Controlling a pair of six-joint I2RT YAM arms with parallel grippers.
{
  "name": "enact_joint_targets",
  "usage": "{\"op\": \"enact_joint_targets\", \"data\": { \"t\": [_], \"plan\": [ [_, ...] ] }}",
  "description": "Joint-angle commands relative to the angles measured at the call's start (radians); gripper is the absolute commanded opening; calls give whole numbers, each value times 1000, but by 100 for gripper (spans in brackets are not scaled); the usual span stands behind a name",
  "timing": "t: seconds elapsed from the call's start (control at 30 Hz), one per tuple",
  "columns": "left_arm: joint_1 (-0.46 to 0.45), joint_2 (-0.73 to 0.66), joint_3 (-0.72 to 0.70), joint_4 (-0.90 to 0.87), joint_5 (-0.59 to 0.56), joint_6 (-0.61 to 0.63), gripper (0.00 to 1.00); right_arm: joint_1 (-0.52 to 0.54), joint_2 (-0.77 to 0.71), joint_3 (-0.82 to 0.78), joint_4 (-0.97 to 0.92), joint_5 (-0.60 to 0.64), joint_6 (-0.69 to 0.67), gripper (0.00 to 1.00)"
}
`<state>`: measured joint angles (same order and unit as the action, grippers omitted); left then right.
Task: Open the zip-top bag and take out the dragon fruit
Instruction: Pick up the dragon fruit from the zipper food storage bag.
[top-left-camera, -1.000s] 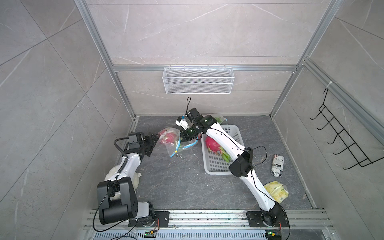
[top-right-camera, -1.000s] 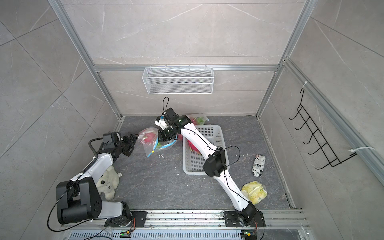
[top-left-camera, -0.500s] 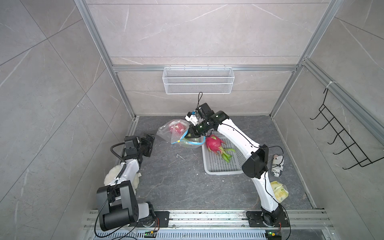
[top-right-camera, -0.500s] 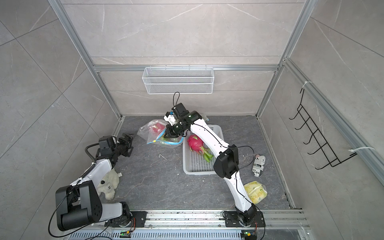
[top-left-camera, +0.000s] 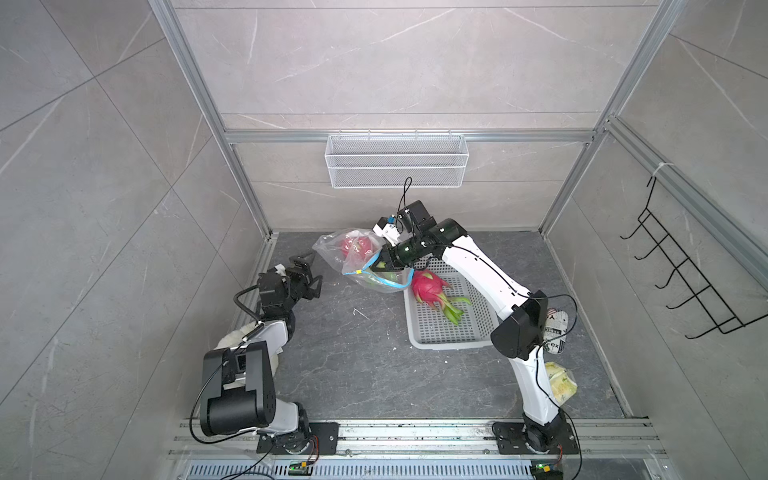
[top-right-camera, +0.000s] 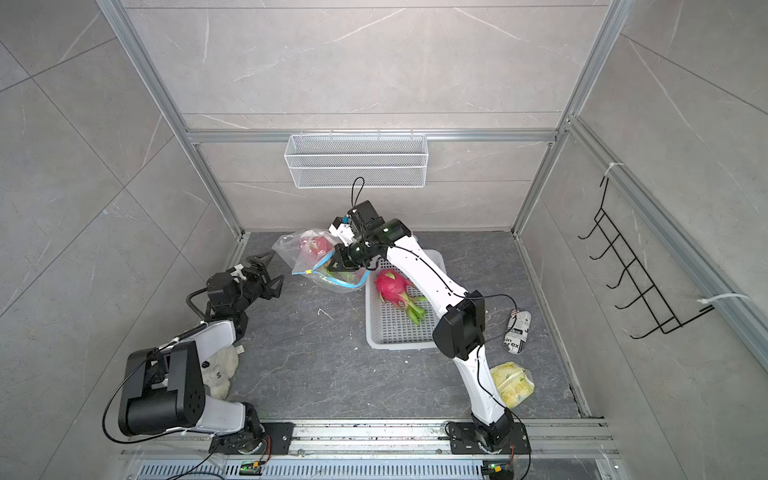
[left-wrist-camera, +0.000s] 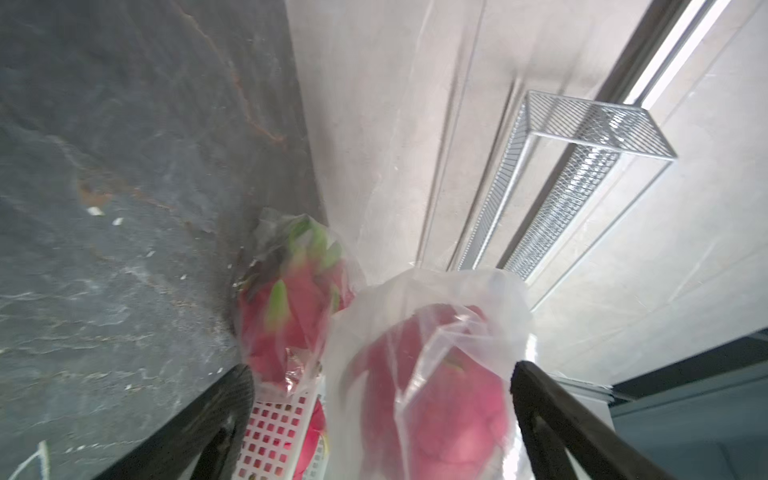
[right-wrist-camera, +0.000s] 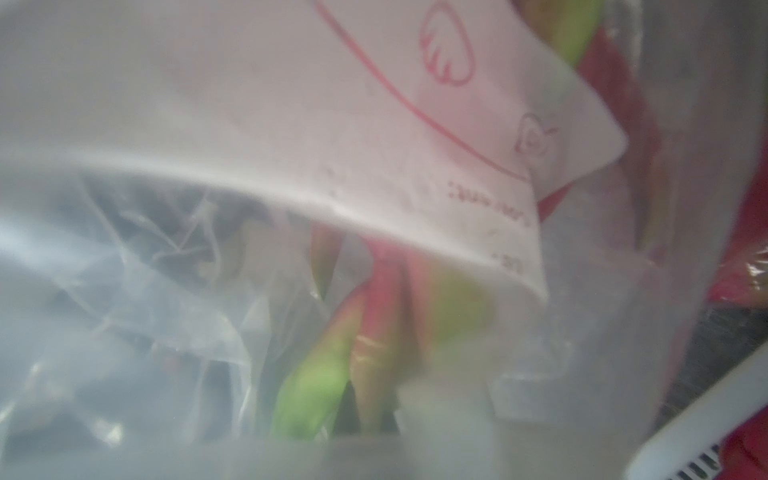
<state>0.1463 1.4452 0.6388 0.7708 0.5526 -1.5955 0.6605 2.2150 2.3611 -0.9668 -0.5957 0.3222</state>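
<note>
Both top views give me the dark slate floor (top-left-camera: 353, 374), with the right arm (top-left-camera: 478, 266) arching in from the near rail and the left arm (top-left-camera: 272, 328) folded low by the left wall. The right arm reaches over the white slotted basket (top-left-camera: 449, 344), which sits on the floor right of centre.

Next down, the zip-top bag (top-left-camera: 332, 249) is hoisted clear of the floor at the basket's far-left corner. Its blue-edged mouth sags toward the basket. My right gripper (top-left-camera: 377, 265) is clamped tight on that blue rim and carries the bag.

Fruit now. The bagged dragon fruit (top-left-camera: 353, 245) sits in the bag's upper end, magenta showing through the plastic. The right wrist view is blurred, but I see green scale tips (right-wrist-camera: 307, 386) behind the film. The loose dragon fruit (top-left-camera: 426, 286) lies in the basket's far end, its green tips pointing toward the near rail. The left wrist view gives me a film-wrapped dragon fruit (left-wrist-camera: 291, 299) against the foot of the back wall, just past the basket.

My left gripper (top-left-camera: 313, 268) has its fingers spread wide and holds nothing. It sits just beside the bag's left corner, and I cannot tell whether they touch.
</note>
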Motion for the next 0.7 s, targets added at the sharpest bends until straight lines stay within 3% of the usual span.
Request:
{"op": "enact_joint_targets", "data": {
  "t": [0.0,0.2,0.43,0.6,0.67],
  "plan": [
    [0,-30,46,103,25,-66,99,-4,-39,-20,38,-18,-9,0],
    [-8,-44,51,45,28,-16,99,-4,-55,-51,77,-39,5,0],
    [-55,41,64,83,38,-21,96,-4,-84,-93,97,-49,3,0],
    [-70,101,136,106,49,-18,87,-4,-101,-144,131,-67,7,0],
    [-70,118,155,108,50,-5,72,-4,-110,-158,145,-69,8,0]
  ]
}}
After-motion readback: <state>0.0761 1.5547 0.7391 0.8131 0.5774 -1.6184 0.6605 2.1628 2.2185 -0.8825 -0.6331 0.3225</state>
